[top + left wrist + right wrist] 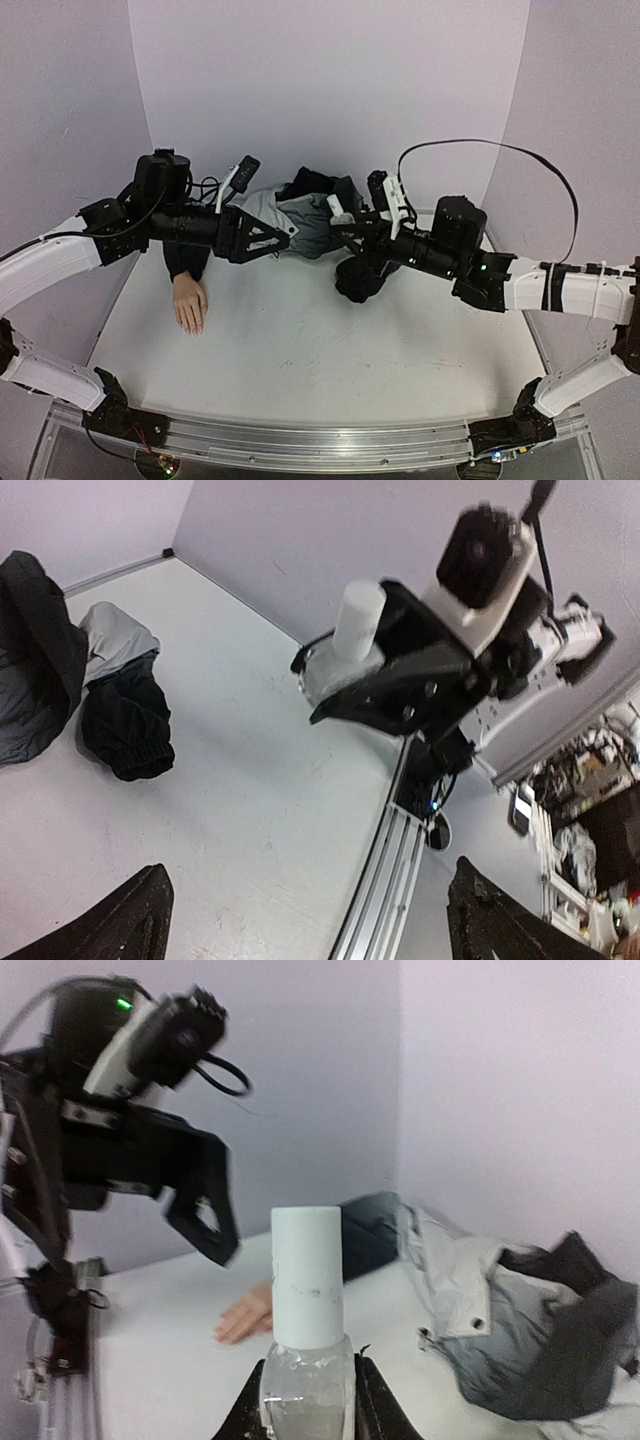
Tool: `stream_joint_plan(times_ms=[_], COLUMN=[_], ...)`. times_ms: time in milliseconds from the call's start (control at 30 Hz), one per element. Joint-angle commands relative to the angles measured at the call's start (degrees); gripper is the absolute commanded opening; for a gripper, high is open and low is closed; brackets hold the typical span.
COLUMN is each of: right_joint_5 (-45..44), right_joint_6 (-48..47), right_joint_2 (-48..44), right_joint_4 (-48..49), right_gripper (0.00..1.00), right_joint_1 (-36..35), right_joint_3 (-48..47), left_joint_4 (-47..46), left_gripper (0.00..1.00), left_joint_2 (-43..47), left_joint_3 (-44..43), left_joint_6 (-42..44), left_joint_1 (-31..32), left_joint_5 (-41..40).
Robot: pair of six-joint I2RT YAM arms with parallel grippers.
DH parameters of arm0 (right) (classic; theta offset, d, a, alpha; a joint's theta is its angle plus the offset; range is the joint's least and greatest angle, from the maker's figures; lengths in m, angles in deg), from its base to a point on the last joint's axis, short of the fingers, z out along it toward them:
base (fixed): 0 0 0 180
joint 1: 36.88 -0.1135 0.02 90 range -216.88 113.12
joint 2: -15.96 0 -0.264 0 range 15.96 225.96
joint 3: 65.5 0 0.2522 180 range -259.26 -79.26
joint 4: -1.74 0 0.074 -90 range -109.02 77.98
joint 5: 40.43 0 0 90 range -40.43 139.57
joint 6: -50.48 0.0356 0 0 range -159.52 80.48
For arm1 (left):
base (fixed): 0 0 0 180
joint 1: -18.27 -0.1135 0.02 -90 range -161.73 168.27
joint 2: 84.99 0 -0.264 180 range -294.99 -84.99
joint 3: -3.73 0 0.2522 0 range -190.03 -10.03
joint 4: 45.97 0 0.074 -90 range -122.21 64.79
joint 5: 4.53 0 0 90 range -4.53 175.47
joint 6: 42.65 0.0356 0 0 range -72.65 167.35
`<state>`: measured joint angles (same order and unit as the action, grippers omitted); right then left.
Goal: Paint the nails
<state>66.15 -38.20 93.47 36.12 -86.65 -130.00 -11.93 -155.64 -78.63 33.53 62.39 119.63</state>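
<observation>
The right gripper (308,1405) is pinching a small clear glass bottle (305,1385) upright, the wide-spread left gripper (310,900) should probably be lining up squarely on its white cylindrical cap (307,1275), and the nails (192,326) of the pale flesh-coloured mannequin hand (189,300) are lying well apart on the white table (300,350), under the left arm.

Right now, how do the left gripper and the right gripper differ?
The left gripper is wide open; the right gripper is shut. The left holds nothing; the right grips an upright, white-capped clear bottle. Both hover over the table, facing each other.
</observation>
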Motion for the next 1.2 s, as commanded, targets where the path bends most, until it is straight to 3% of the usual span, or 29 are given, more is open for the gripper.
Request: stream_joint_plan(times_ms=[0,100,233,667,867,1033,1167], right_joint_5=[-28.1,-33.2,-35.1,-36.2,-36.0,-35.6,-35.2], right_joint_6=[-8.6,-10.5,-12.4,-12.8,-12.8,-12.9,-12.8], right_joint_2=[-1.7,-1.0,-0.7,-2.5,-3.1,-3.4,-3.6], right_joint_4=[4.8,5.7,7.3,10.2,10.1,9.9,9.7], right_gripper=[0.0,0.0,0.0,0.0,0.0,0.0,0.0], right_joint_1=[-4.0,-6.2,-8.6,-9.4,-9.5,-9.5,-9.6], right_joint_3=[3.1,3.9,5.0,8.1,8.1,8.1,8.2], left_joint_4=[-20.0,-20.1,-23.0,-25.1,-25.3,-25.3,-25.2], left_gripper=[0.94,0.94,0.92,0.5,0.36,0.37,0.32], left_joint_2=[-0.4,-3.6,-11.0,-19.9,-21.4,-20.9,-20.5], left_joint_3=[2.0,-1.3,-6.9,-12.6,-13.4,-13.1,-12.9], left_joint_6=[-14.1,-15.2,-16.3,-14.4,-13.5,-13.0,-13.3], left_joint_1=[3.7,6.7,9.2,14.7,15.7,16.0,15.9], left_joint_5=[-12.0,-19.8,-22.8,-30.1,-31.3,-33.0,-33.5])
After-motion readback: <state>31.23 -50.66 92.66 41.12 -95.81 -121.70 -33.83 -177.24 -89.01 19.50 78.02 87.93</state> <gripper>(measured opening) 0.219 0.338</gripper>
